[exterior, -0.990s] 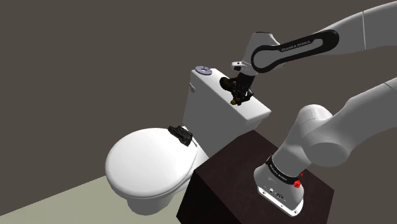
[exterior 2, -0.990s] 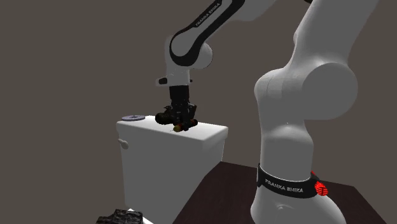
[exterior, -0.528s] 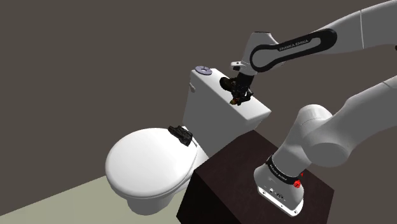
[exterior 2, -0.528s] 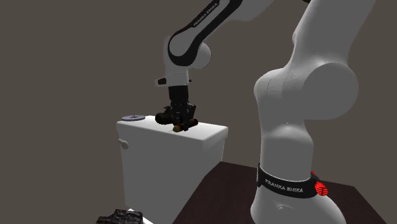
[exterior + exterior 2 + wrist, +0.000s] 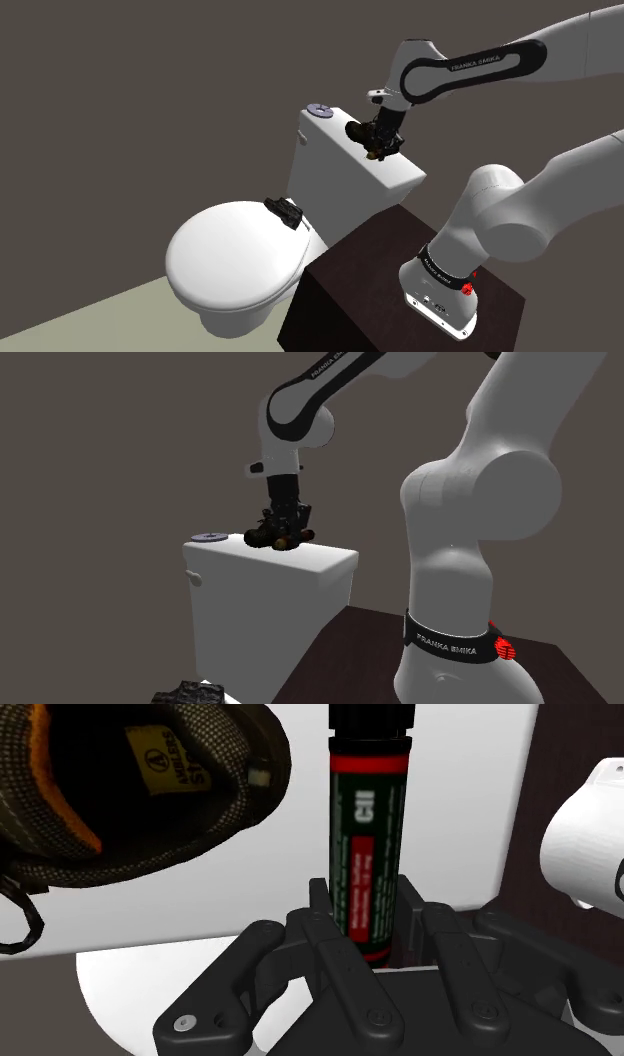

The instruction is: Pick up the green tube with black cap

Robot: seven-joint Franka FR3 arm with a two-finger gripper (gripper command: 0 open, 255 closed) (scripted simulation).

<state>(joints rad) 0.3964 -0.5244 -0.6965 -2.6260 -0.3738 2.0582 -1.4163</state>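
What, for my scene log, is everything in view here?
tube: one, green with red bands and a black cap, clasped between the gripper's fingers
shoe: one, dark with an orange lining, on the tank lid beside the tube
flat disc: one, grey, on the tank lid's far end
toilet: one, white, lid shut, beside the stand
small object: one, black, on the toilet lid near the hinge; cannot tell what it is
stand: one, dark brown box, shoulder view's lower right
arm: one, white with dark joints, reaching over the tank
gripper: one, black, shut on the tube
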